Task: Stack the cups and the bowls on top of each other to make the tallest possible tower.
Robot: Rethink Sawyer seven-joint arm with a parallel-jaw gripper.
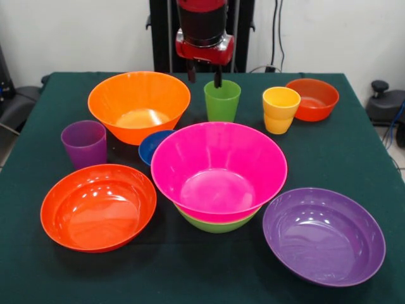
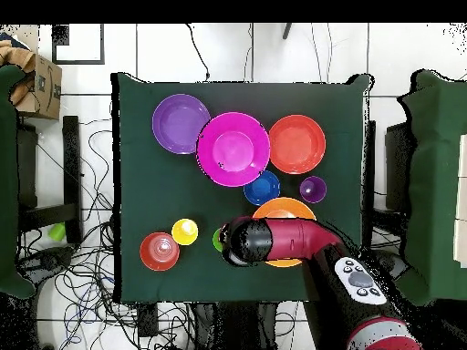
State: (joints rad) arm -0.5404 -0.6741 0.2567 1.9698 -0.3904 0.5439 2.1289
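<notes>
**A:** Item one, the tower so far?

**B:** A glossy pink plastic bowl (image 1: 218, 168) nested in a lime green plastic bowl (image 1: 215, 224), only the green one's underside showing beneath it. They sit mid-tabletop, toward the camera side. Two pieces high, no more.

**A:** Item two, the piece in hand?

**B:** A small tapered green plastic cup (image 1: 222, 101), upright just behind the pink bowl. The end effector (image 1: 204, 77) hangs right over its rim, its two dark fingers spread, one near each side of the cup's left edge, pinching nothing. I'd judge the step to be the reach for this cup.

**A:** What does the next move call for?

**B:** By my reckoning: drop a little, close across the cup wall, lift clear of the pink rim, then set it in the pink bowl's centre. The slick taper could slip.

**A:** The rest of the stock?

**B:** Yellow-orange plastic cup (image 1: 280, 109) just beside the green one; small red-orange bowl (image 1: 312, 99) behind it. Large orange bowl (image 1: 139, 106) on the green cup's other side, small blue bowl (image 1: 154, 145) tucked between it and the pink one. Purple cup (image 1: 84, 143), large red-orange bowl (image 1: 98, 207), large purple bowl (image 1: 323, 235), all on the dark green tabletop (image 1: 190, 272).

**A:** Brands, labels, writing?

**B:** None I can read, on any piece or on the arm.
</notes>
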